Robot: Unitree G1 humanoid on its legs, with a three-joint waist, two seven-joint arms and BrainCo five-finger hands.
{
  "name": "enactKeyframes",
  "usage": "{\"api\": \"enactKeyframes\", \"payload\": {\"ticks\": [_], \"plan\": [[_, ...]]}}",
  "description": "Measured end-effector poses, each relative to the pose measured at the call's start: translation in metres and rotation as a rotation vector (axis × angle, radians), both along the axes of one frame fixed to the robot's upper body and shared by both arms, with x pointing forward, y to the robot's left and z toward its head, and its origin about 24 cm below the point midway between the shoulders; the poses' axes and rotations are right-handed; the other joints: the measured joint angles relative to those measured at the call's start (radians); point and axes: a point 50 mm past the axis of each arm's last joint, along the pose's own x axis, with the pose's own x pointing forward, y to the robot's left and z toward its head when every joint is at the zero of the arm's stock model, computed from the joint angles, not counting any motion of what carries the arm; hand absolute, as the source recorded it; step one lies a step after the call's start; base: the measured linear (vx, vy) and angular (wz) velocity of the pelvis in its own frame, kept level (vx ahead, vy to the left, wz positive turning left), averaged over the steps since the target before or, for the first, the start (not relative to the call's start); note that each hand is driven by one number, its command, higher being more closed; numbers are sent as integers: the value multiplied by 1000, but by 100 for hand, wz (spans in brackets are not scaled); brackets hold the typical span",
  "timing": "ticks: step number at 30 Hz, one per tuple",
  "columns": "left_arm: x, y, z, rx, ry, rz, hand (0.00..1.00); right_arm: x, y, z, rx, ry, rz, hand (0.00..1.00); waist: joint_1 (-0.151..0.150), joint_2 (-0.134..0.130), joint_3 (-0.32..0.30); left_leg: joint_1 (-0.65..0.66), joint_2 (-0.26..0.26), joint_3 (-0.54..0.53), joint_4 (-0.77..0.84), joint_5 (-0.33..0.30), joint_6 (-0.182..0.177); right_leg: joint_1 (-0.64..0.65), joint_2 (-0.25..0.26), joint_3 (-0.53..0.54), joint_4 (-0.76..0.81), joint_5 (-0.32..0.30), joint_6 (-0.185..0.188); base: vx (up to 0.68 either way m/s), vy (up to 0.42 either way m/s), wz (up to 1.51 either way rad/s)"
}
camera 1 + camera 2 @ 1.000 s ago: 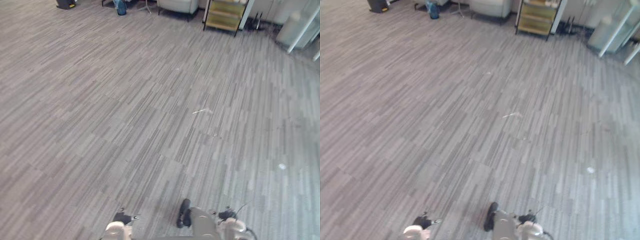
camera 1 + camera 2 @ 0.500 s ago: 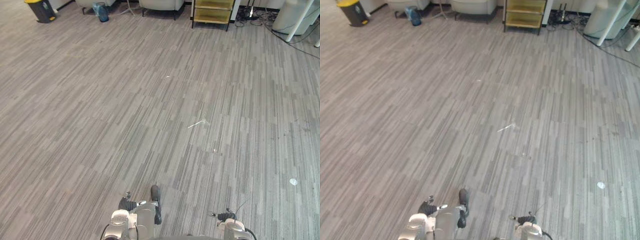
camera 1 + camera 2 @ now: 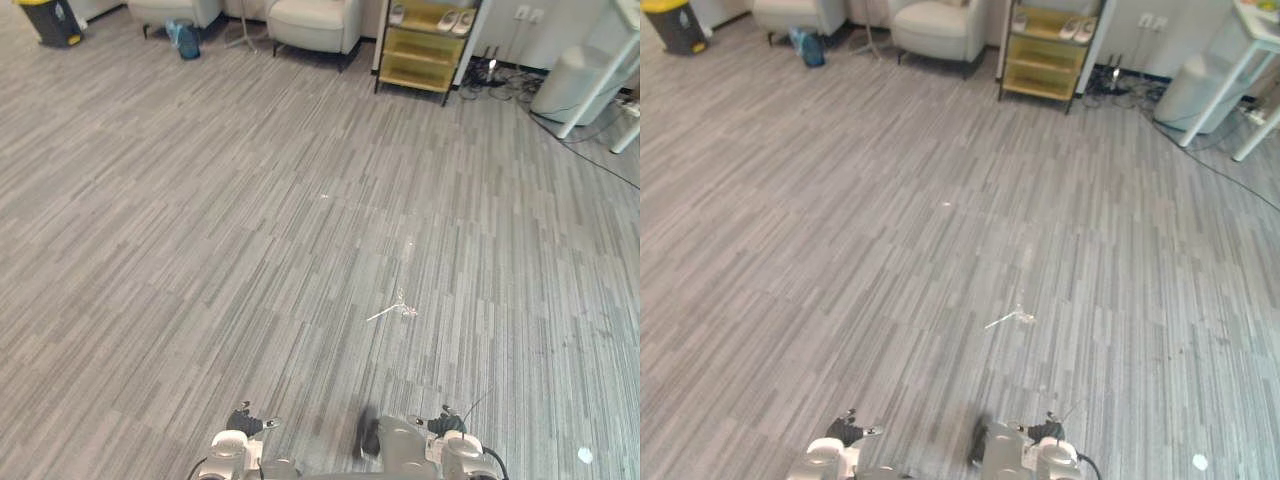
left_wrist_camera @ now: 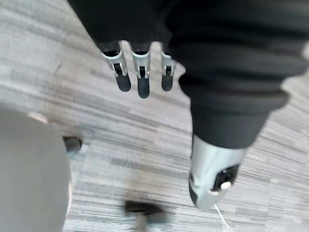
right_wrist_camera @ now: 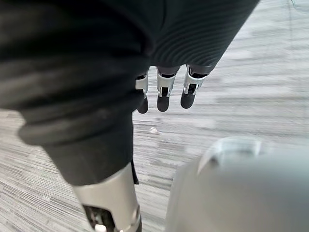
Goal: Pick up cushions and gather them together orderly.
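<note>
My left hand [image 4: 142,79] hangs with its fingers straight over the grey plank floor [image 4: 145,140], its thumb [image 4: 212,179] apart, and nothing in it. My right hand [image 5: 163,92] hangs the same way above the floor, fingers straight and holding nothing. Two pale armchairs [image 3: 310,20] [image 3: 175,10] with padded seats stand at the far edge of the room.
A yellow shelf unit [image 3: 422,50] with shoes on top stands beside the armchairs. A blue container [image 3: 183,38] and a black bin [image 3: 48,18] are at the far left. A white drum [image 3: 568,85], table legs and floor cables [image 3: 500,78] are at the far right. A thin white scrap [image 3: 395,308] lies mid-floor.
The whole picture has shifted, so the camera has moved: the armchairs, shelf unit and white drum now show more fully at the far end, and the white scrap sits lower in view.
</note>
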Motion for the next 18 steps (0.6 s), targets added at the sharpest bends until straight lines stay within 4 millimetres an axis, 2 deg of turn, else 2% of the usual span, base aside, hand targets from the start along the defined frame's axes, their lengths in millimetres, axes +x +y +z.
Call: {"api": "enactKeyframes", "payload": {"ticks": [1,2,3,4,5,6,7,8,9,11,12,13,14,15,16,17,18], "plan": [[-2,-5,-1,-11,7,-3,0,-1,-5,1,-14,3,-5,0,-1,26,-7,-17,28,-15,73,0,0,-2,8,-18,61,-68,-24,749,-316,44],[-2,-11,-2,-30,5,5,0,-3,-9,1,-15,-3,-37,0,-7,50,-11,-61,56,-31,199,1,-1,19,19,-44,82,-109,-32,601,-260,39],[-1,-12,-2,-38,3,28,0,-3,-10,2,-19,-8,-41,0,-12,65,-11,-121,80,-40,352,14,-20,41,30,-64,92,-139,-42,596,-291,29],[1,-12,0,-50,-10,53,0,-2,-11,3,-24,-11,-41,0,-11,84,-2,-231,123,-48,618,110,-58,94,59,-77,98,-183,-65,479,-217,13],[1,-13,0,-55,-18,68,0,0,-11,3,-28,-15,-33,0,-5,91,6,-306,169,-44,809,163,-68,143,85,-76,92,-208,-85,716,-236,-9],[4,-12,2,-57,-38,79,0,-1,-6,2,-21,-15,-24,0,2,96,10,-376,209,-21,961,149,-65,211,116,-71,71,-240,-102,597,-136,-30],[8,-11,4,-53,-57,71,0,-1,3,0,1,-12,-21,0,16,88,13,-420,213,0,1002,124,-65,271,123,-59,44,-258,-107,684,-134,-36],[11,-9,6,-45,-72,57,0,-2,8,-1,22,-12,-32,0,22,68,16,-465,204,42,964,92,-54,331,121,-47,2,-257,-98,433,-79,-34],[13,-9,8,-40,-82,45,0,-2,9,-1,27,-14,-36,0,28,63,17,-495,197,80,903,71,-46,371,119,-33,-35,-257,-98,518,-84,-35],[18,-10,10,-41,-104,40,0,1,11,-1,38,-25,-52,0,42,61,17,-566,152,132,634,55,-33,457,103,-11,-118,-257,-80,514,-14,-33],[18,-11,11,-42,-109,40,0,0,10,-1,38,-24,-64,0,45,59,17,-579,113,133,478,76,-36,483,86,-3,-137,-268,-63,621,109,-23],[18,-12,10,-45,-109,37,0,-3,6,-1,31,-16,-69,0,45,59,17,-580,66,121,267,147,-47,514,69,7,-163,-284,-39,507,136,-25],[18,-13,10,-48,-109,33,0,-6,5,-3,31,1,-69,0,48,64,14,-579,46,110,107,219,-60,546,67,21,-189,-298,-18,611,214,-34],[19,-14,11,-51,-114,37,0,-8,5,-4,29,12,-68,0,57,65,13,-581,44,103,74,287,-70,571,67,33,-204,-313,-4,426,184,-52],[20,-10,11,-40,-117,24,0,-11,10,-6,38,32,-61,0,68,37,2,-573,28,108,93,377,-46,595,54,59,-219,-334,5,692,238,-46],[21,-5,12,-22,-118,6,0,-13,18,-9,61,49,-54,0,67,6,-16,-582,-4,105,125,364,-13,601,20,77,-204,-348,3,605,169,-32],[22,-3,12,-17,-116,0,0,-15,20,-10,65,54,-56,0,64,-10,-20,-589,-16,103,162,337,20,589,4,86,-165,-345,4,601,156,-10]]}}
